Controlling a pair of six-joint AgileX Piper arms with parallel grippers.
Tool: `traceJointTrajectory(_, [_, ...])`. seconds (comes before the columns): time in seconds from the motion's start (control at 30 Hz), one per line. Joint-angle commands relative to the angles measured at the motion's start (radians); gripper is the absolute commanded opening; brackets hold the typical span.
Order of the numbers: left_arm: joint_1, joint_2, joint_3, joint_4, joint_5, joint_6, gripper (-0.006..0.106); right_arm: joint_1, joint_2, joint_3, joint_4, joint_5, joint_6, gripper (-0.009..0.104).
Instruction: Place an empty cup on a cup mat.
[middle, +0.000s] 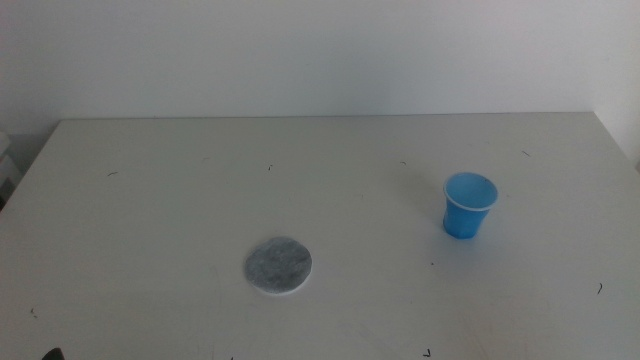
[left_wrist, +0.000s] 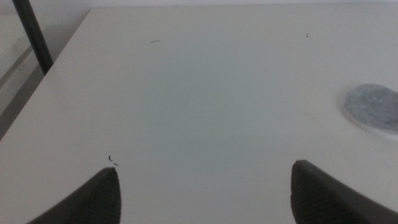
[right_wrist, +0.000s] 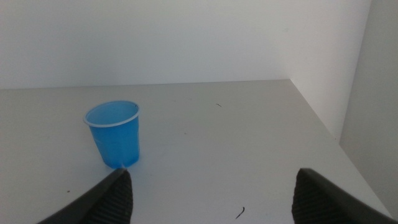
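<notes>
The cup (middle: 469, 206) is seen upright on the white table (middle: 150, 220), toward the right side of the middle view. Its mouth faces up, a thin whitish rim is shown around it, and the inside is blue and empty. No brand, label or writing can be read on it.

The mat (middle: 278, 265) is laid flat on the table, left of the cup and nearer the camera, well apart from it. Its mottled grey face is ringed by a pale edge, and no print can be made out on it. Nothing is set on the mat.

Only a dark tip of the left gripper is shown in the middle view. In the left wrist view, the left gripper (left_wrist: 205, 193) is held low over bare tabletop with its two dark jaws spread wide; nothing is held between them. Part of the mat (left_wrist: 373, 107) is caught at the edge of that view, away from the jaws. A dark pole (left_wrist: 34, 37) is seen past the table's edge.

In the right wrist view, the right gripper (right_wrist: 214, 196) is likewise spread wide with nothing between its jaws. The cup (right_wrist: 115, 134) is seen standing just beyond one jaw tip, not between the jaws. A few small dark marks are scattered on the tabletop; none can be read as writing.
</notes>
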Motion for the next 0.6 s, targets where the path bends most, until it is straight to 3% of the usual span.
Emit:
traceJointTrajectory(0.0, [0.001,-0.012,-0.006,0.001,-0.067,-0.004,0.105,-0.007,-0.023,-0.033,-0.011,-0.047,-0.01,0.066])
traceJointTrajectory(0.23, [0.001,-0.012,-0.006,0.001,-0.067,-0.004,0.105,-0.007,0.055,-0.193,-0.029,0.063,-0.01,0.066])
traceJointTrajectory(0.57, [0.001,-0.012,-0.006,0.001,-0.067,-0.004,0.105,-0.007,0.363,-0.495,-0.034,0.079,-0.01,0.066])
